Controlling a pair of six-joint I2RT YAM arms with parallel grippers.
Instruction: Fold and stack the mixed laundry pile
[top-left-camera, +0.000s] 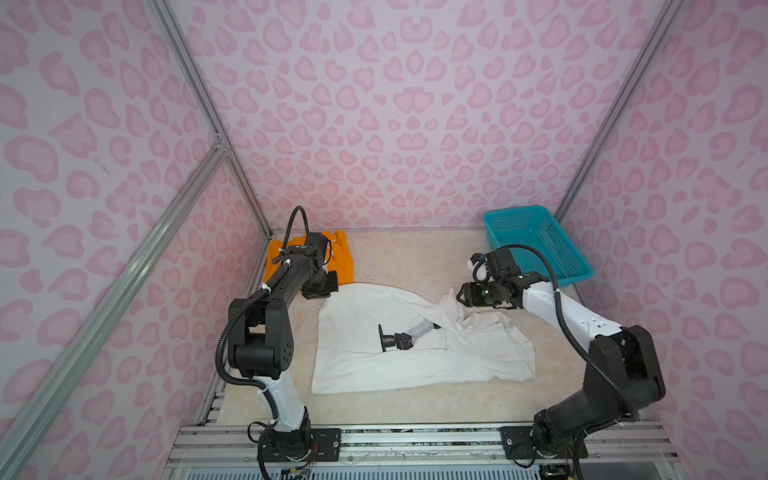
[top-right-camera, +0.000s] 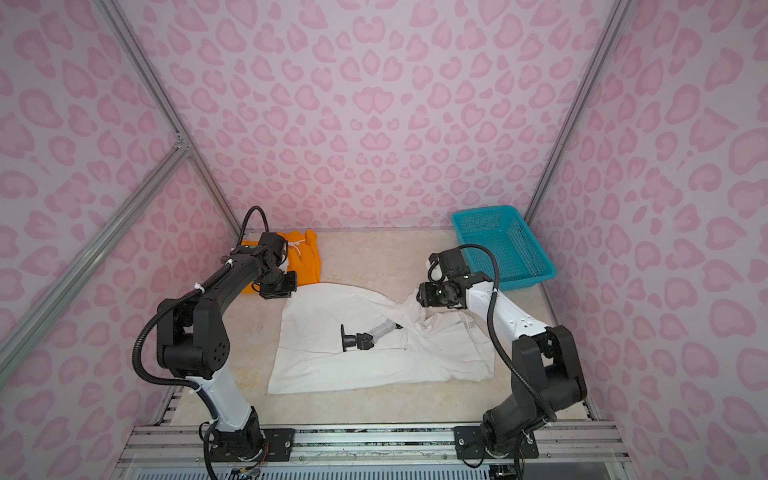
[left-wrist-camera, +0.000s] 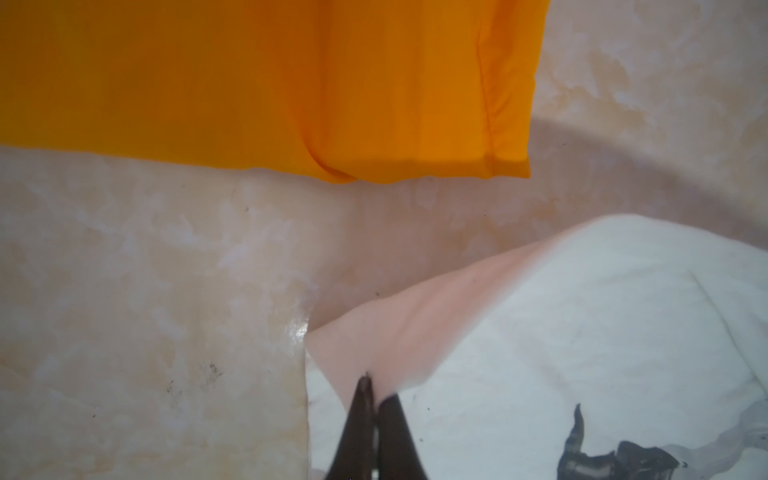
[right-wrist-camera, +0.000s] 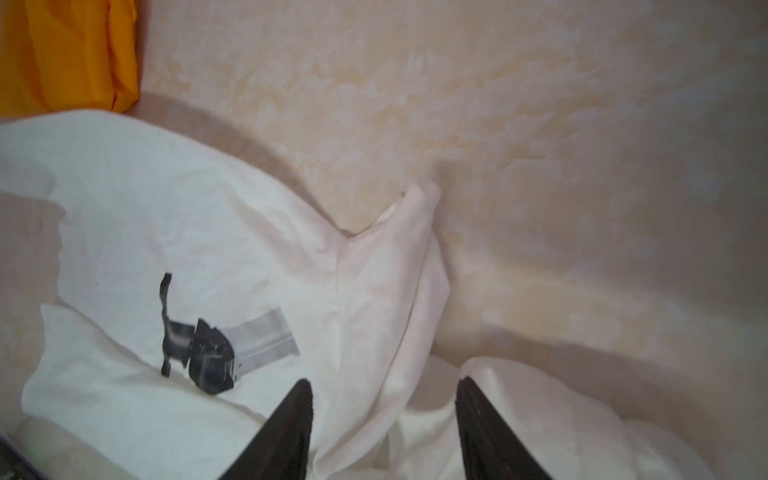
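The white T-shirt lies spread on the table with its black-grey print facing up. Its right half is bunched into a raised ridge. My left gripper is shut on the shirt's far left corner, and the pinched fabric rises at its tips. In both top views my right gripper hangs at the top of that ridge. It is open, with a fold of shirt lying loose between its fingers. The orange shorts lie at the far left, behind the left wrist.
A teal perforated basket stands at the far right corner, just behind the right arm. Pink patterned walls close in the beige marbled table on three sides. Both arm bases sit on the metal rail at the front edge.
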